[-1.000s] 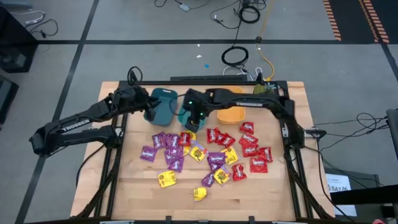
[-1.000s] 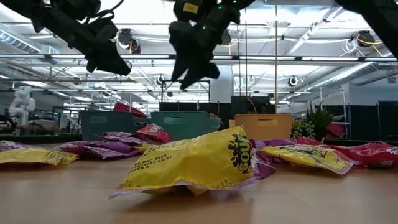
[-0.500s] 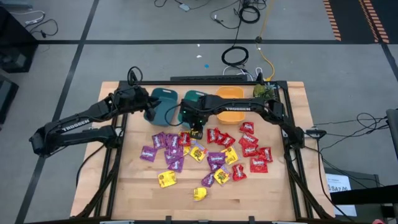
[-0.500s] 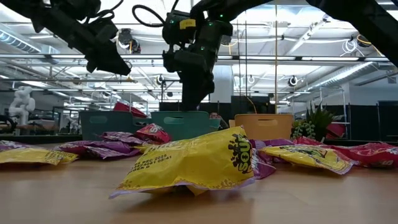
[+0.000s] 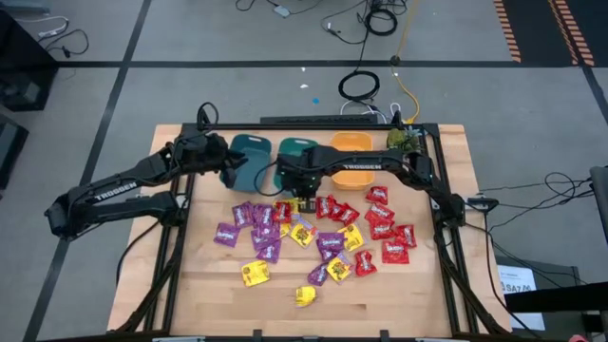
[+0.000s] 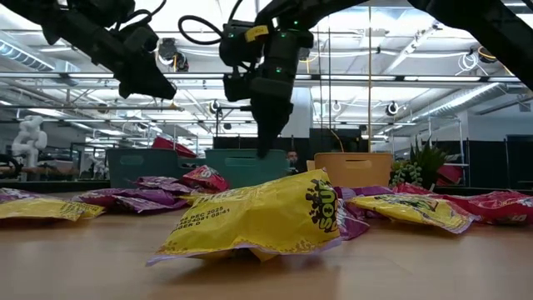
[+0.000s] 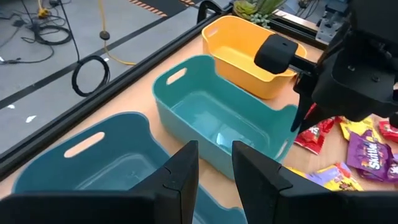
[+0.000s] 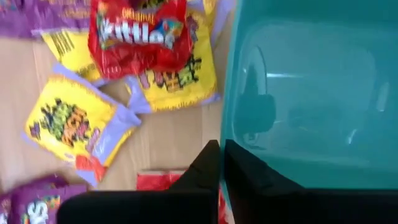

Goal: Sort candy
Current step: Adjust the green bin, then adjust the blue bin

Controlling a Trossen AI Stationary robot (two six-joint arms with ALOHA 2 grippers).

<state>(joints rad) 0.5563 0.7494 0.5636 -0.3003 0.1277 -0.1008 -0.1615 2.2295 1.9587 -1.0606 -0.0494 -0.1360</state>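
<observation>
Candy packets [image 5: 313, 233] in purple, yellow and red lie scattered flat across the middle of the table. My right gripper [image 5: 306, 198] points down with its fingers shut [image 8: 220, 149], at the near wall of the light teal bin [image 8: 298, 93] and about level with its rim [image 6: 265, 152]. A red packet [image 8: 158, 180] lies on the wood below it. Nothing shows between the fingers. My left gripper [image 7: 214, 168] hangs open and empty above the dark teal bin [image 5: 249, 160] at the far left. My right gripper comes from above, and its shut fingertips [image 8: 211, 155] stand right at the near wall of the light teal bin [image 8: 229, 124]. Whether they touch that wall cannot be told. They stay above the candy.
Three bins stand in a row along the far edge: dark teal, light teal [image 5: 294, 152] and orange [image 5: 353, 163]. A small green plant [image 5: 404, 138] sits at the far right corner. Bare wood [image 5: 190, 271] lies left of and in front of the candy.
My right gripper has come down and toward the table's near edge, from over the light teal bin to its near wall. It has rolled at the wrist, tipped steeper downward, and shut.
</observation>
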